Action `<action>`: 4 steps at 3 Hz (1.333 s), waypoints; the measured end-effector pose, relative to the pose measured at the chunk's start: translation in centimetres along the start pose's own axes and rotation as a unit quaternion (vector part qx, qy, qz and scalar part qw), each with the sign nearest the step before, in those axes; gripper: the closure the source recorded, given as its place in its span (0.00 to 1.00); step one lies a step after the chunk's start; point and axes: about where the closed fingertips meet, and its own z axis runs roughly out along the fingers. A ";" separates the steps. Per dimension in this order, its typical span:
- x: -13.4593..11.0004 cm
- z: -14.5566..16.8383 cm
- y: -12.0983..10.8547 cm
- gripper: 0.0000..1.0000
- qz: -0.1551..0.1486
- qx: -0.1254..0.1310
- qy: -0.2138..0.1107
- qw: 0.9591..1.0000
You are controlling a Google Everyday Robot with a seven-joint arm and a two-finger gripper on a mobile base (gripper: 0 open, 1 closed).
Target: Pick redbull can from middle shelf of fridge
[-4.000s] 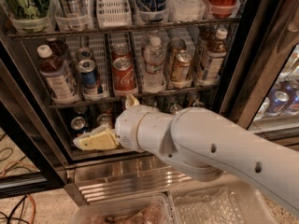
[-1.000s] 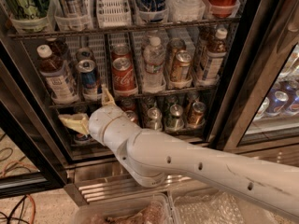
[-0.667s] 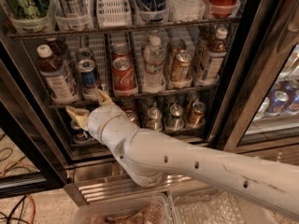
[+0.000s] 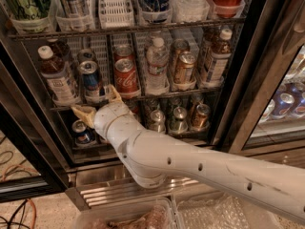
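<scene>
The redbull can (image 4: 90,80), slim, blue and silver, stands upright in the second lane from the left on the middle shelf (image 4: 190,92) of the fridge (image 4: 267,56). My gripper (image 4: 95,100) is at the shelf's front rail, right below and in front of the can. Its tan fingers are spread: one fingertip (image 4: 82,112) is low left of the can, the other (image 4: 114,94) is to the can's lower right, beside the Coca-Cola can. They hold nothing. The white arm (image 4: 190,163) comes in from the lower right and hides part of the lower shelf.
A Coca-Cola can (image 4: 125,75) stands right of the redbull can and a tea bottle (image 4: 55,75) left of it. Further right are a water bottle (image 4: 156,66), a gold can (image 4: 183,67) and another bottle (image 4: 217,56). Cans (image 4: 178,119) fill the lower shelf. Plastic bins (image 4: 143,216) lie below.
The gripper has moved about level, further in toward the middle shelf rail under the redbull can. Its fingers have stayed spread.
</scene>
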 end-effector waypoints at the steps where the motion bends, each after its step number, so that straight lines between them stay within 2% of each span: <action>1: -0.2 0.5 -0.9 0.29 -0.001 0.012 -0.003 1.000; 2: -0.3 1.6 -1.3 0.30 -0.001 0.012 -0.008 1.000; 4: 0.6 5.4 -1.9 0.33 0.003 -0.014 0.004 1.000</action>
